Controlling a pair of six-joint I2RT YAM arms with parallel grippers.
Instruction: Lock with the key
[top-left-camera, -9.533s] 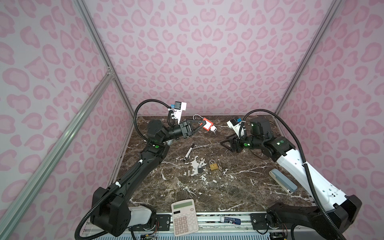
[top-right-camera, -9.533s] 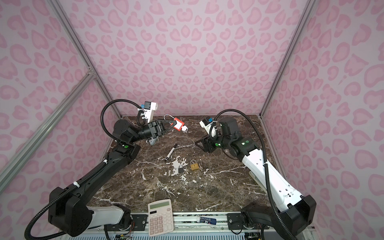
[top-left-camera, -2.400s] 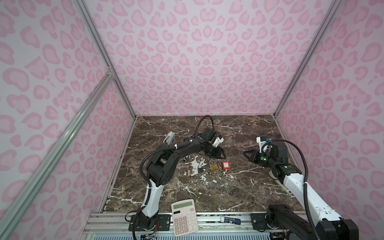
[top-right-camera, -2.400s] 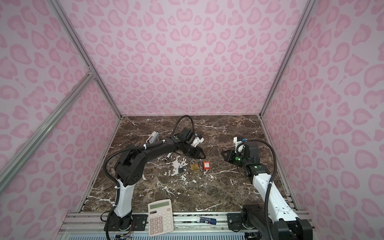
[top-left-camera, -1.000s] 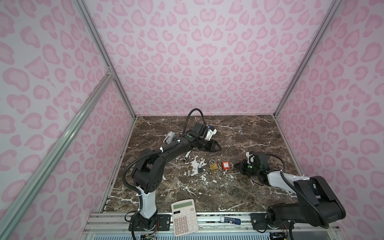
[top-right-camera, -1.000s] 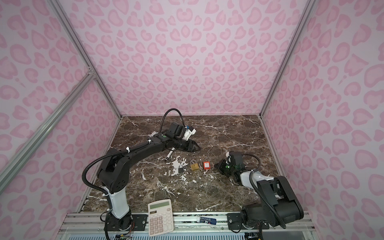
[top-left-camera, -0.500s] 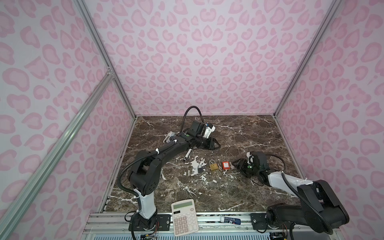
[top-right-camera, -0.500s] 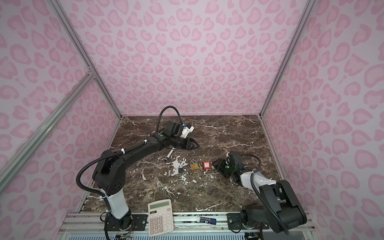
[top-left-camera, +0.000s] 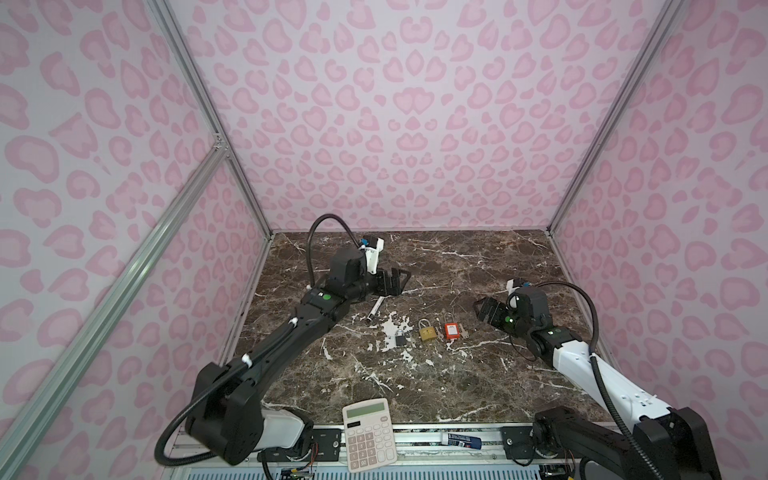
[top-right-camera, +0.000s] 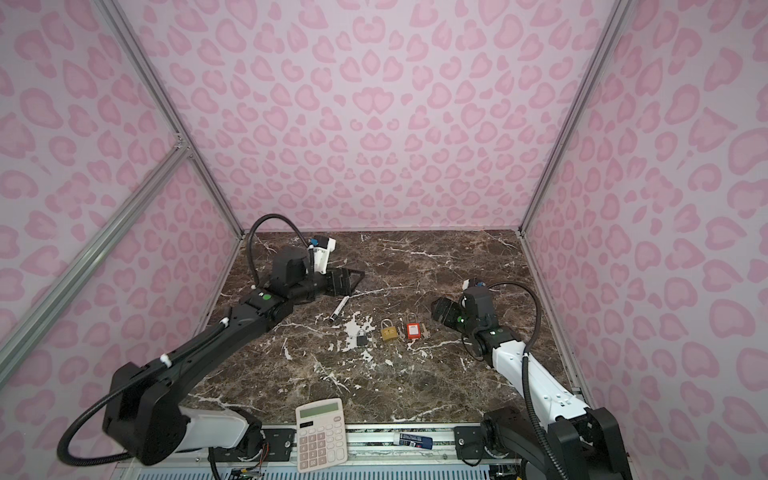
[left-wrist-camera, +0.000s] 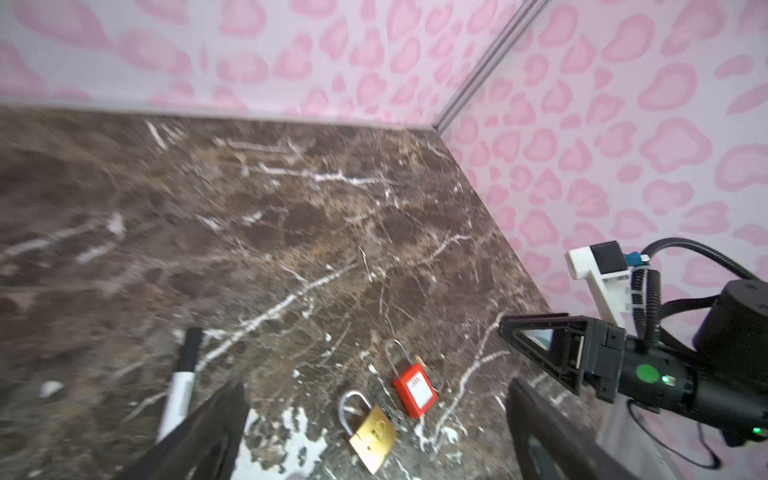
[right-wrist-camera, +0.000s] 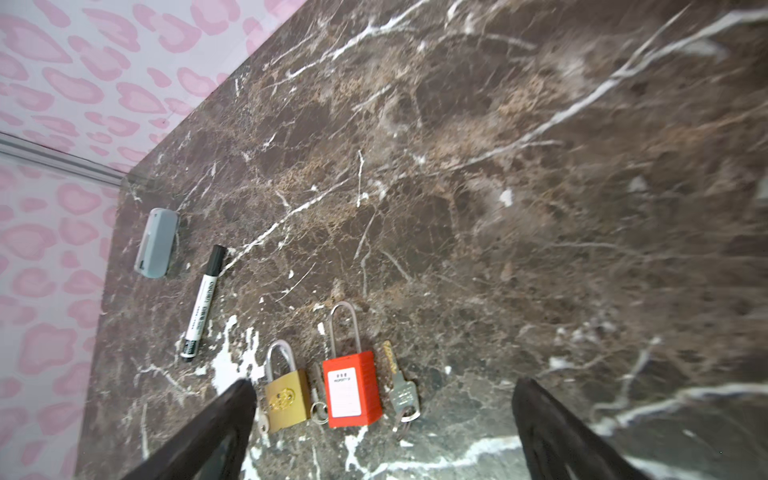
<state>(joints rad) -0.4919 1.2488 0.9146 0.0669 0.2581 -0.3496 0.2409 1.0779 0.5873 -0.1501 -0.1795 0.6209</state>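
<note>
left end effector (top-left-camera: 398, 280) is released and empty near the back left of the desk (top-left-camera: 478, 266) in a top view, just beyond the marker (top-left-camera: 375, 309); right end effector (top-left-camera: 482, 309), also released, sits right of the red padlock (top-left-camera: 450, 330), apart from it. left wrist view: the red padlock lies flat beside the brass padlock (left-wrist-camera: 372, 432), past the spread fingers (left-wrist-camera: 208, 432). right wrist view: the key (right-wrist-camera: 402, 390) lies just beside the red padlock, away from the brass one.
</note>
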